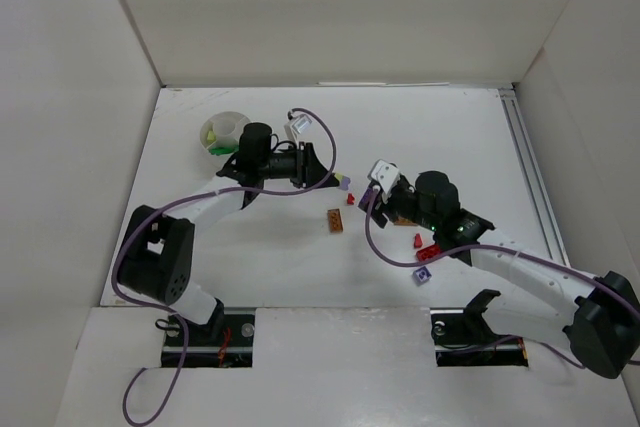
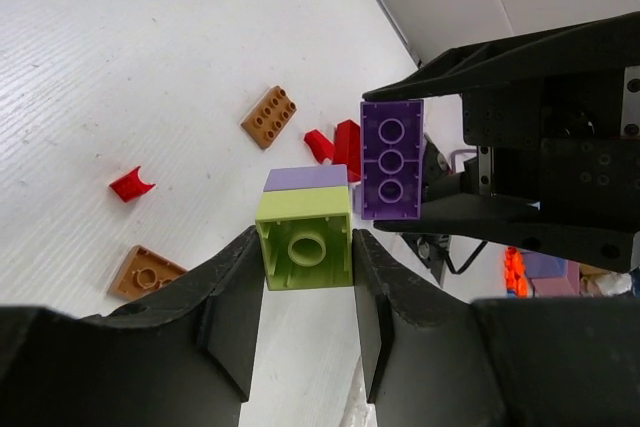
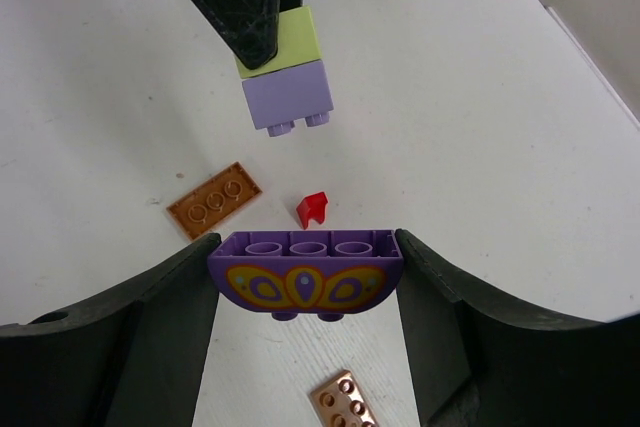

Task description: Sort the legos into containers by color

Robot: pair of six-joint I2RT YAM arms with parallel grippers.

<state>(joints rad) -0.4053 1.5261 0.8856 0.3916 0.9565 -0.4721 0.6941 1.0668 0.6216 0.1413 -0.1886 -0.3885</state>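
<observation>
The lime brick [image 2: 304,239] and purple brick [image 3: 306,282] are smooth, glossy plastic; the table [image 2: 120,47] is matt white, finely grained.

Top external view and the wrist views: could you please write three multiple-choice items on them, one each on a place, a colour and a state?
1. Where is the dish? A. far left of the table B. between the arms C. by the right rail
2. What colour is the brick in the right fingers? A. red B. dark purple C. orange
3. How are the left fingers? A. open, empty B. shut on a lime brick C. out of view
Answers: A, seen from above; B, plain in the right wrist view; B, both fingers press its sides.
</observation>
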